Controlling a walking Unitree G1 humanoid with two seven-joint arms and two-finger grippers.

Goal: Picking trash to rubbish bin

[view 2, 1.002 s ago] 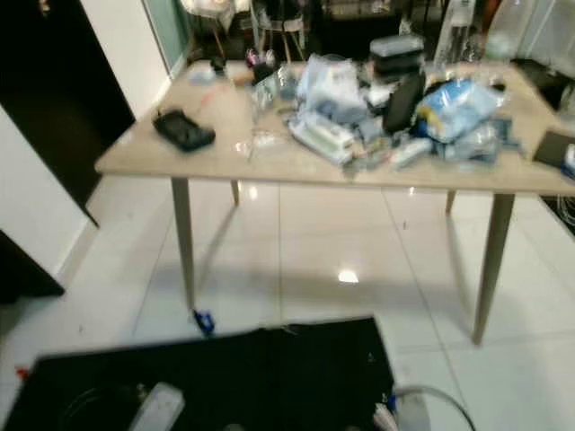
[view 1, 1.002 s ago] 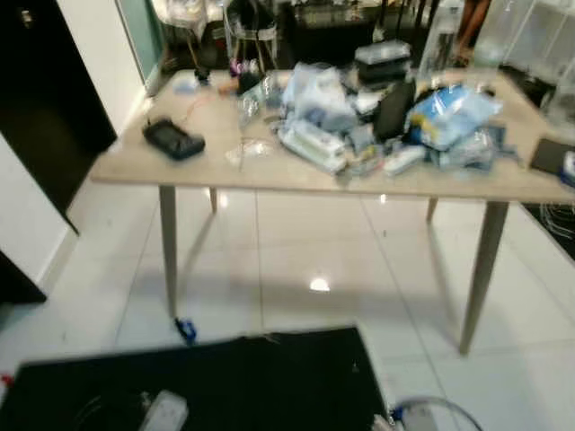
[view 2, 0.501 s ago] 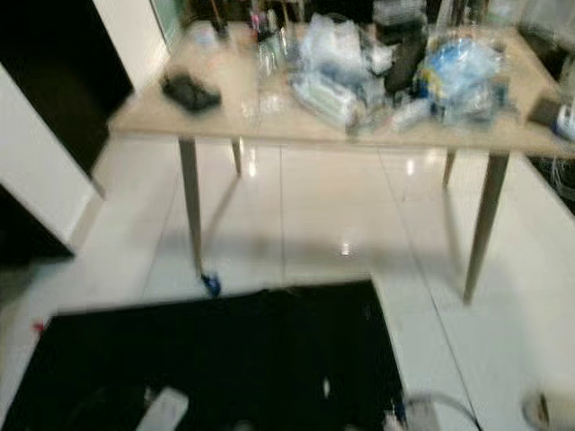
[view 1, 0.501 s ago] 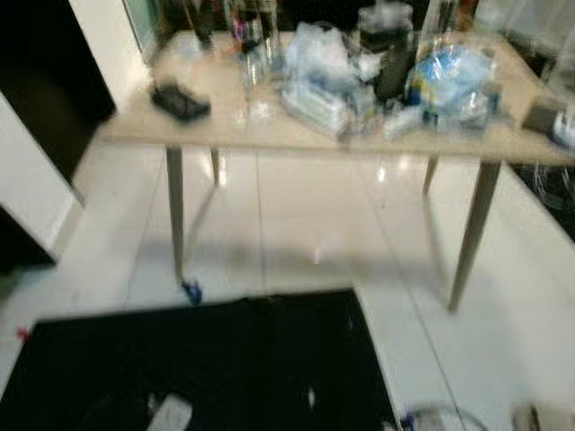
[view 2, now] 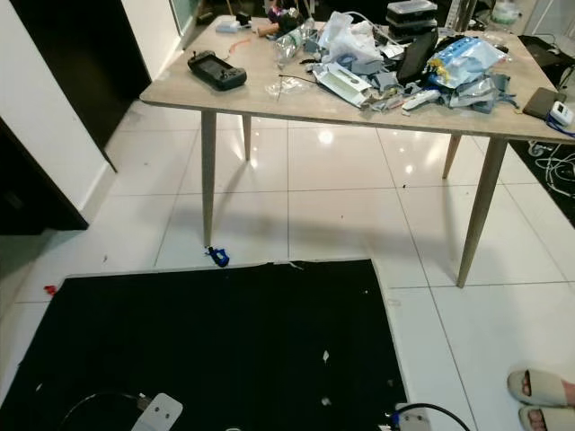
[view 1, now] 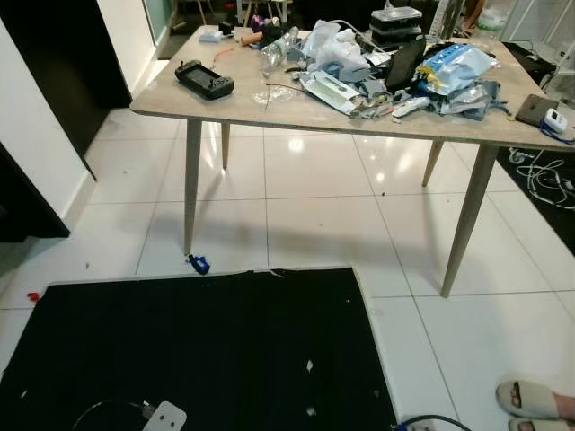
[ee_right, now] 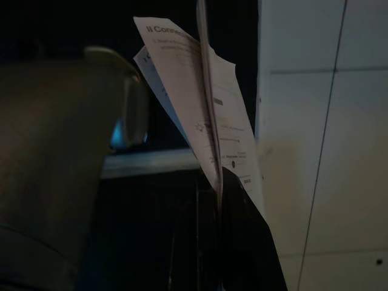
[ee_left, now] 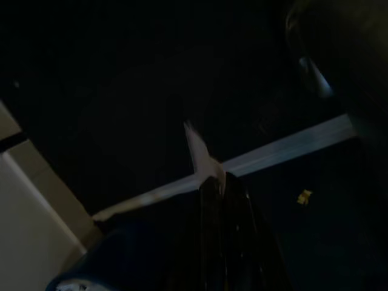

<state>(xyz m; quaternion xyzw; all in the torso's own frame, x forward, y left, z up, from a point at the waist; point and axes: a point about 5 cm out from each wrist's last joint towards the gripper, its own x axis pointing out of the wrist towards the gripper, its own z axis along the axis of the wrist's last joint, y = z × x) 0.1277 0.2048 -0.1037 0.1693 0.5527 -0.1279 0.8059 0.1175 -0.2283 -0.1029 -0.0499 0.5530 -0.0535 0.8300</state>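
Both wrists carry paper while we back away from the cluttered surface [view 1: 171, 97].
Since a second ago our view has steadied and widened, suggesting we now seek the bin; the right gripper [ee_right: 212, 182] pinches a printed leaflet [ee_right: 194, 103] between closed fingers, the left gripper [ee_left: 212, 182] a pale scrap [ee_left: 197, 148].

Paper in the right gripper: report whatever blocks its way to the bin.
Cannot tell: the bin's place is unknown. The right gripper pinches the paper; ahead lie a black mat, then a cluttered table.
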